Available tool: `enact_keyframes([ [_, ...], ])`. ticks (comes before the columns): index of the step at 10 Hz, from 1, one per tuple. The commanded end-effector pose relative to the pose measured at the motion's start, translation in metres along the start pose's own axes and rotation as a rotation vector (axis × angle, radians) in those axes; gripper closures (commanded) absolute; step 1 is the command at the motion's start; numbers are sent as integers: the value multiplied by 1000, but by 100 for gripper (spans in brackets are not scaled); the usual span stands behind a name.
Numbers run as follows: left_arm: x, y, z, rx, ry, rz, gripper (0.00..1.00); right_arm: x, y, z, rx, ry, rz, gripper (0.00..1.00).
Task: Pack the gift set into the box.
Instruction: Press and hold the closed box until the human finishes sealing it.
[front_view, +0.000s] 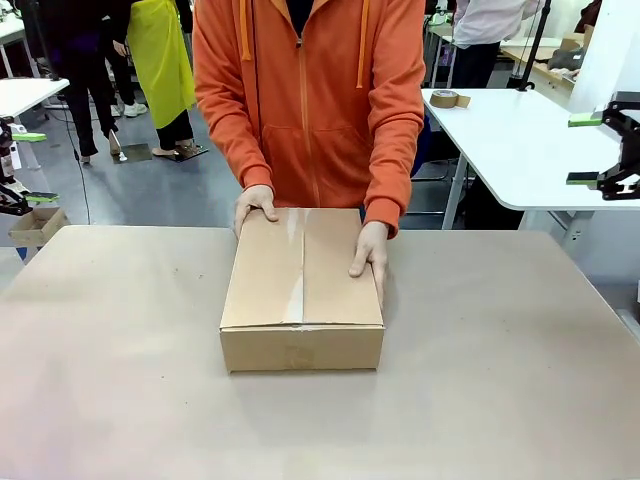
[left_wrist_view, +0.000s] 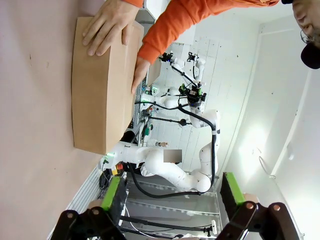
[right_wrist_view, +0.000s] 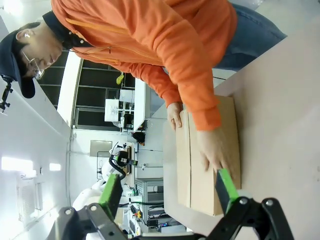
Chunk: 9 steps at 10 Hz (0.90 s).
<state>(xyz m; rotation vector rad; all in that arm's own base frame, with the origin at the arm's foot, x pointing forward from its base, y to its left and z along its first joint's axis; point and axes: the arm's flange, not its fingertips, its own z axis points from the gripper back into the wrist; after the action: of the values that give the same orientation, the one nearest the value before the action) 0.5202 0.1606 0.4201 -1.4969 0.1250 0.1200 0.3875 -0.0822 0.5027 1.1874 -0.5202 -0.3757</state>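
Box sits shut mid-surface, clear tape along seam, contents hidden. Person in orange hoodie rests one hand on far corner, other hand on lid. Left claw, partly cut off left of box, fingers apart, empty. Right claw, well right of box, likewise spread.

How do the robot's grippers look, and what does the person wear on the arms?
The left gripper and the right gripper are black, two-fingered, with bright green pads. The person wears a zipped orange hoodie with long sleeves.
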Motion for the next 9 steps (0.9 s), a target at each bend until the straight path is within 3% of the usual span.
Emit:
enact_keyframes([
  [1,-4,2,-3,11,4,-16,0,1,-3,-4,28,-14,26,0],
  [2,-4,2,-3,11,4,-16,0,0,0,0,0,0,0,0],
  [3,0,0,0,0,0,0,0,-3,14,-32,41,42,79,0],
  [4,-4,-3,-41,-49,148,-138,0,-15,28,-73,119,121,187,0],
  [5,-13,-2,-80,-91,281,-360,0,-35,40,-119,215,178,398,0],
  [6,-18,5,-106,-167,358,-603,0,-59,46,-153,396,238,562,0],
  [7,-23,10,-118,-336,363,-678,0,-83,42,-173,477,247,742,0],
  [8,-30,16,-121,-471,310,-719,0,-91,36,-179,417,91,944,0],
  [9,-36,23,-120,-556,257,-822,0,-102,36,-182,464,66,1037,0],
])
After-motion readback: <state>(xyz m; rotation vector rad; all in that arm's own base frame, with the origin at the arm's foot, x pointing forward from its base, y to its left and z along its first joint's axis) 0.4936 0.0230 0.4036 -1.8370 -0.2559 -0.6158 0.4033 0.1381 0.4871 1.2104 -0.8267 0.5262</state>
